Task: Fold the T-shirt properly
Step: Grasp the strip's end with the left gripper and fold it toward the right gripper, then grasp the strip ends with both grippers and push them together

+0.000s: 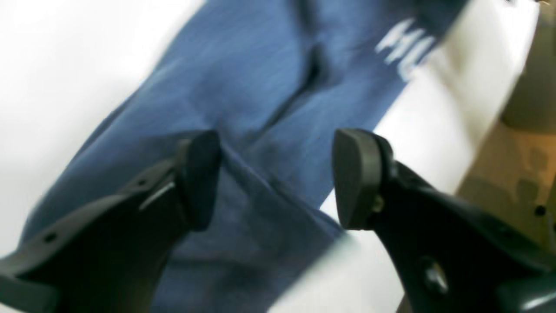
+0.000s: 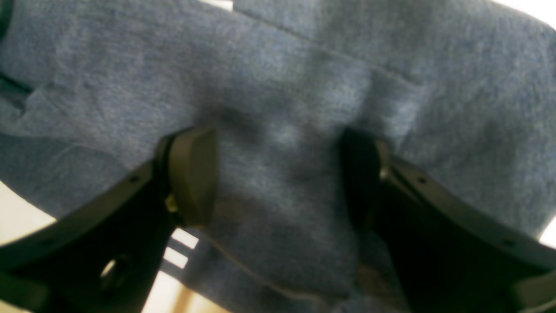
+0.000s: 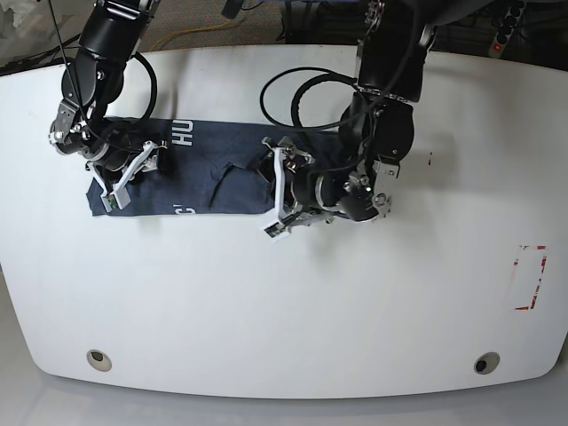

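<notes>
- Dark navy-grey cotton T-shirt [image 3: 204, 173], a narrow band on the white desk [image 3: 284, 311].
- Left gripper [image 1: 278, 178] jaws released; right gripper [image 2: 278, 174] jaws spread, nothing clamped.
- We'd regrip both shirt ends evenly.

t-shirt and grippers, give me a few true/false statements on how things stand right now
1. The T-shirt lies as a long strip on the white table. True.
2. The left gripper is clamped on cloth. False: its jaws stand apart above the cloth.
3. White lettering shows on the shirt. True.
4. The right gripper is over bare table. False: shirt fabric fills the space between its jaws.
</notes>
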`<act>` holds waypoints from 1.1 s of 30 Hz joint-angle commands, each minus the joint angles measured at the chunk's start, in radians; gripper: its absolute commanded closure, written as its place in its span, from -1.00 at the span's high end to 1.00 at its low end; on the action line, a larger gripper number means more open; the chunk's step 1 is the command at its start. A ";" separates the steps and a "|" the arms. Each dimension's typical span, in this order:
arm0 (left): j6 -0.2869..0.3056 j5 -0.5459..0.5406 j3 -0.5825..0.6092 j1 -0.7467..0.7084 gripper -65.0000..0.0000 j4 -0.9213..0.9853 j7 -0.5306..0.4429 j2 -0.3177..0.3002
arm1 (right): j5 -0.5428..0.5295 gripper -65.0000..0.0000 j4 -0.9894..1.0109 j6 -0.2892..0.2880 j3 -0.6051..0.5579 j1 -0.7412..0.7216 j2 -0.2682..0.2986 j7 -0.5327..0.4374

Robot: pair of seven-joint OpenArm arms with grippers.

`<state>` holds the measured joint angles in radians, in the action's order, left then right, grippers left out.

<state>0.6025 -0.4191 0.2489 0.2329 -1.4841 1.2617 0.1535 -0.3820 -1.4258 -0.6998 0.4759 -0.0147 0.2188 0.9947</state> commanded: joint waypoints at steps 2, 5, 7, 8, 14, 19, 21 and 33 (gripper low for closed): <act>0.001 -0.008 0.051 0.027 0.18 -0.100 -0.046 0.004 | 0.015 0.30 -0.002 0.002 -0.001 -0.006 0.006 0.025; 0.001 -0.007 0.080 0.029 0.18 -0.163 -0.046 0.004 | 0.015 0.30 -0.002 0.002 -0.001 -0.006 0.006 0.025; 0.001 -0.004 0.068 0.029 0.18 -0.215 -0.046 0.004 | 0.010 0.30 -0.002 0.002 -0.001 -0.004 0.006 0.025; 0.001 0.007 0.060 0.029 0.18 -0.231 -0.046 0.001 | 0.008 0.30 -0.002 0.002 -0.001 -0.004 0.006 0.025; 0.001 0.196 0.048 0.001 0.18 -0.309 -0.049 -0.065 | 0.004 0.32 -0.074 0.002 0.005 -0.009 0.006 0.028; 0.006 0.291 0.045 -0.088 0.16 -0.323 -0.110 -0.165 | -0.096 0.33 -0.146 0.002 0.048 -0.066 0.009 0.161; 0.006 0.297 0.045 -0.126 0.16 -0.327 -0.158 -0.200 | -0.127 0.33 -0.143 0.002 0.108 -0.095 0.014 0.203; 0.001 0.299 -0.170 -0.241 -0.91 -0.316 -0.317 -0.191 | -0.151 0.93 0.274 0.002 0.427 -0.293 0.159 0.295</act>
<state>0.6060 -0.1116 0.0883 -0.0219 -1.7897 0.9665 -0.0509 -0.5213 -1.2602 -0.6975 0.8627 -0.2577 0.3073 1.3190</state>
